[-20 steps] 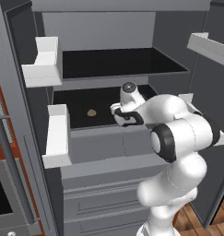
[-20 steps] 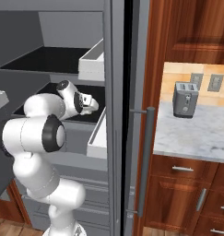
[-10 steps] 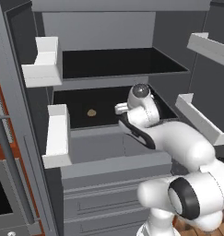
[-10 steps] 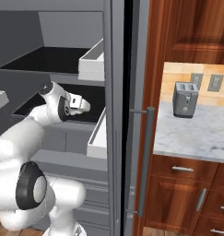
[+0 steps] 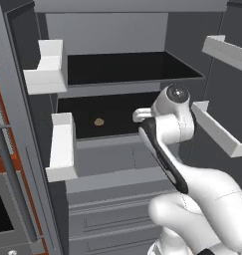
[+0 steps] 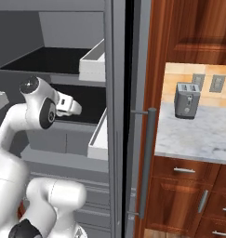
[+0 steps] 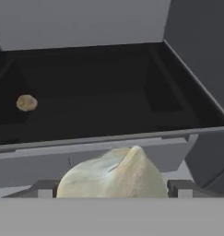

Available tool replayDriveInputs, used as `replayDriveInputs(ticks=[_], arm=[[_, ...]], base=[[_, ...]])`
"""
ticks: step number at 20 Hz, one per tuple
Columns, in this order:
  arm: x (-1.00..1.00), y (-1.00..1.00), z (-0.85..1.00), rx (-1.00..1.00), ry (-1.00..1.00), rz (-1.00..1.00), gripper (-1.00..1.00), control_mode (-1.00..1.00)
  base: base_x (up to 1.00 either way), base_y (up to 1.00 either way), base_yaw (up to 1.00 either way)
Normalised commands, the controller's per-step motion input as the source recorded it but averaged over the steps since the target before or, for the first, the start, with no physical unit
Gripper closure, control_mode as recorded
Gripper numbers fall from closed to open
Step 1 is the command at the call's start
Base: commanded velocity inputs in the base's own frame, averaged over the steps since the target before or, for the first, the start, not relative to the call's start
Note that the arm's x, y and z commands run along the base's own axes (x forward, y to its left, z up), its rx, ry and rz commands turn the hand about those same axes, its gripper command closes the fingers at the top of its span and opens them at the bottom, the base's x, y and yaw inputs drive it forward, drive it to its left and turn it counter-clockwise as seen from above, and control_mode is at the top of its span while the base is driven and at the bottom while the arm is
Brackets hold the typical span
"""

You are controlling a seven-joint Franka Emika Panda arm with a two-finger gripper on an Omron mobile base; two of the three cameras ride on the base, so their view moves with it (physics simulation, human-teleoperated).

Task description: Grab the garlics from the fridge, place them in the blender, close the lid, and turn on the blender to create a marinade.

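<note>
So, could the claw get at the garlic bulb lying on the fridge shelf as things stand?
Probably not yet. The claw grips one garlic bulb, so it has no room for the bulb on the shelf. The way across the dark shelf itself looks free.

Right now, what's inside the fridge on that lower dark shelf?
One small tan garlic lies alone toward the left of the lower shelf in the fridge. A second garlic sits between the gripper's fingers, blocking the hand view's near foreground.
</note>
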Motion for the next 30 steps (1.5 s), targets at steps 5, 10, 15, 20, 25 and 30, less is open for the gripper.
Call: replayDriveInputs(ticks=[5,10,15,20,25,30], arm=[[-1.00,0.07,0.40,0.08,0.00,0.00,1.00,-1.00],[-0.99,0.19,0.56,0.01,0.07,0.02,1.00,-1.00],[-0.69,0.04,0.46,0.00,0.06,0.00,1.00,-1.00],[-0.48,-0.32,0.00,0.02,0.05,0.00,1.00,-1.00],[-0.64,-0.03,-0.08,-0.01,0.00,0.00,1.00,-1.00],[-0.14,0.04,-0.03,-0.01,0.00,0.00,1.00,1.00]], base=[[0.00,0.00,0.00],[0.00,0.00,0.00],[0.00,0.00,0.00],[0.00,0.00,0.00],[0.00,0.00,0.00],[-0.75,0.04,-0.02]])
